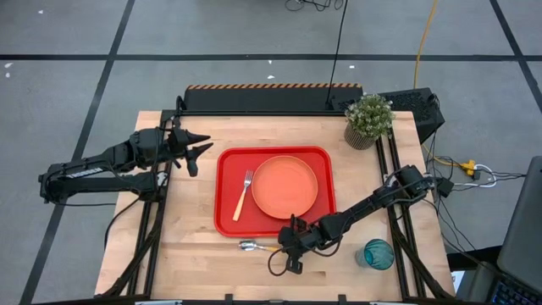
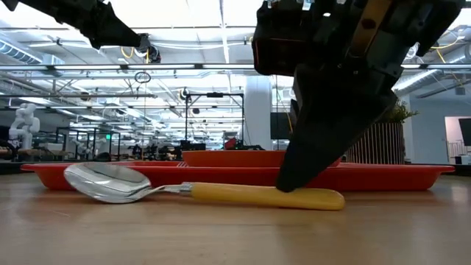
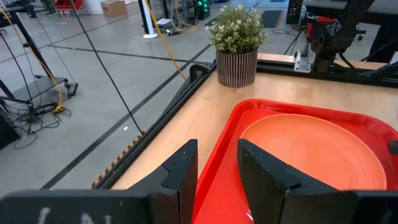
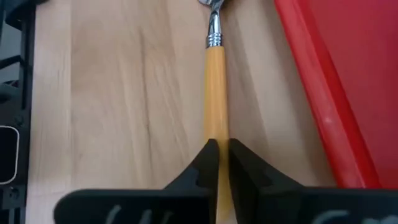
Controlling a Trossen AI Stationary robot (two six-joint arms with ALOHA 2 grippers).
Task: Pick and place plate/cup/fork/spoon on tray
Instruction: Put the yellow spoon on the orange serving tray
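Observation:
The spoon (image 1: pixel 254 246), silver bowl and orange handle, lies flat on the wooden table just in front of the red tray (image 1: pixel 227 191). My right gripper (image 4: pixel 222 149) is down at its handle and shut on top of it. The orange plate (image 1: pixel 284 187) and the fork (image 1: pixel 244 195) lie in the tray, the fork left of the plate. The teal cup (image 1: pixel 378 253) stands upright near the front right corner. My left gripper (image 3: pixel 217 165) hangs open above the table's far left, holding nothing. My right gripper has its two fingers nearly shut on top of the spoon's orange handle (image 4: pixel 217 127), toward the handle's free end (image 2: pixel 294 193). The fingers (image 4: pixel 245 165) slant down from the table's right, pointing along the handle. The spoon lies flat on the table.
A small potted plant (image 1: pixel 368 119) stands at the far right corner. The tray's raised rim (image 2: pixel 221 175) runs right behind the spoon. Bare wood lies left of the tray and along the front edge.

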